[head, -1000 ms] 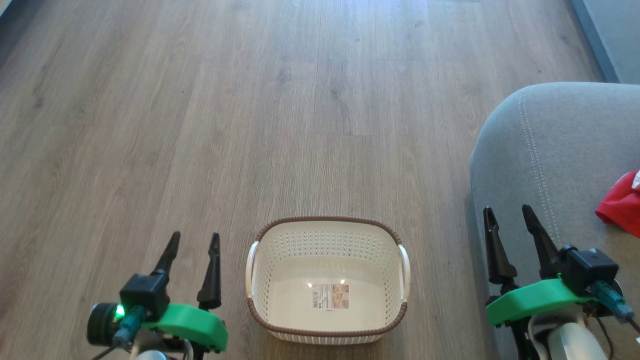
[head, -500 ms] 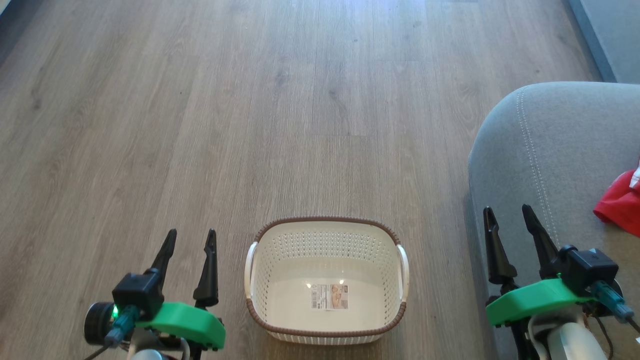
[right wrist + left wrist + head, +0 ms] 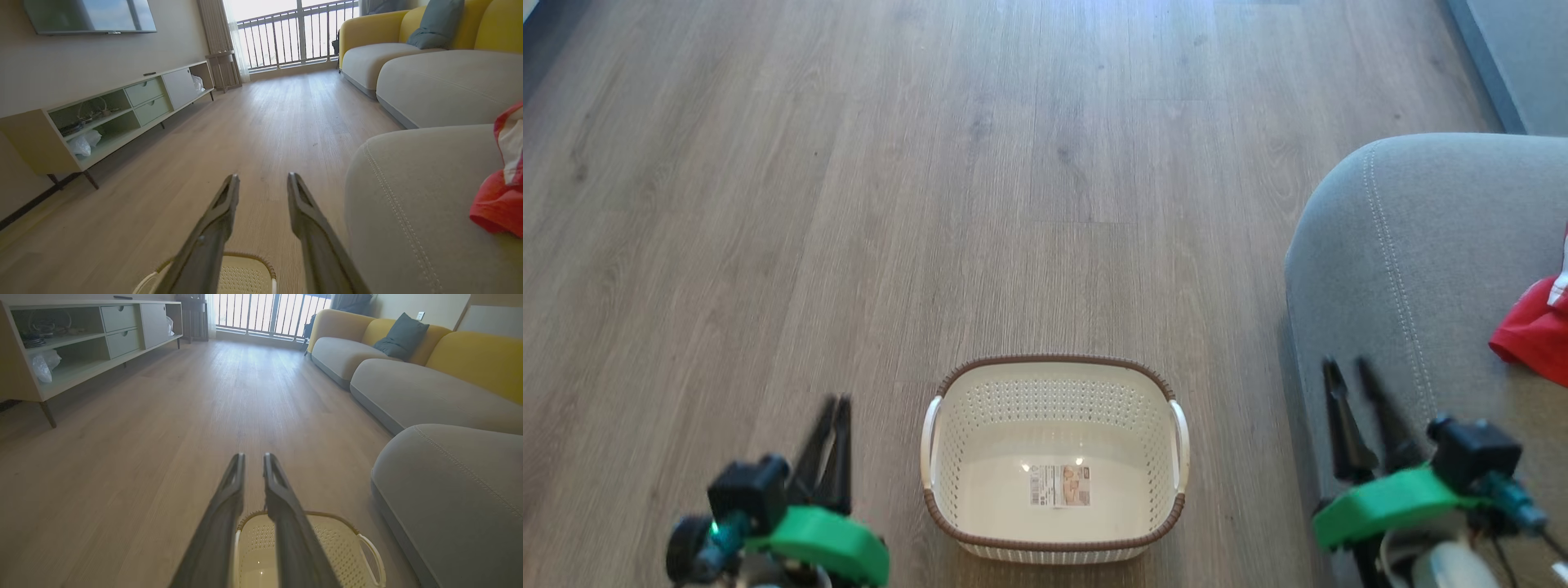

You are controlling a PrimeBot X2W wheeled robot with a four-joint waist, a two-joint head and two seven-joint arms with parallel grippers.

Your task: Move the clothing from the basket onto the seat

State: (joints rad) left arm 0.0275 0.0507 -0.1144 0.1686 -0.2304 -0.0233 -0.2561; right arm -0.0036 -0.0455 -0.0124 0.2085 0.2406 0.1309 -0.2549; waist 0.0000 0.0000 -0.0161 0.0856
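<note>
Clothing on seat, basket bare inside, both grippers free.

Red-and-white clothing (image 3: pixel 1531 335) lies on the grey seat (image 3: pixel 1421 245) at the right edge of the head view, partly cut off by the frame; the number of garments cannot be told. The basket (image 3: pixel 1054 361) stands upright on the wood floor (image 3: pixel 931 204), near the seat's left side, its inside bare down to the label sticker (image 3: pixel 1059 485). The left gripper (image 3: pixel 837 400) hangs just left of the basket, fingers narrow with a slim gap, gripping nothing. The right gripper (image 3: pixel 1347 366) hangs over the seat's left edge, fingers moderately apart, empty, clear of the clothing.
</note>
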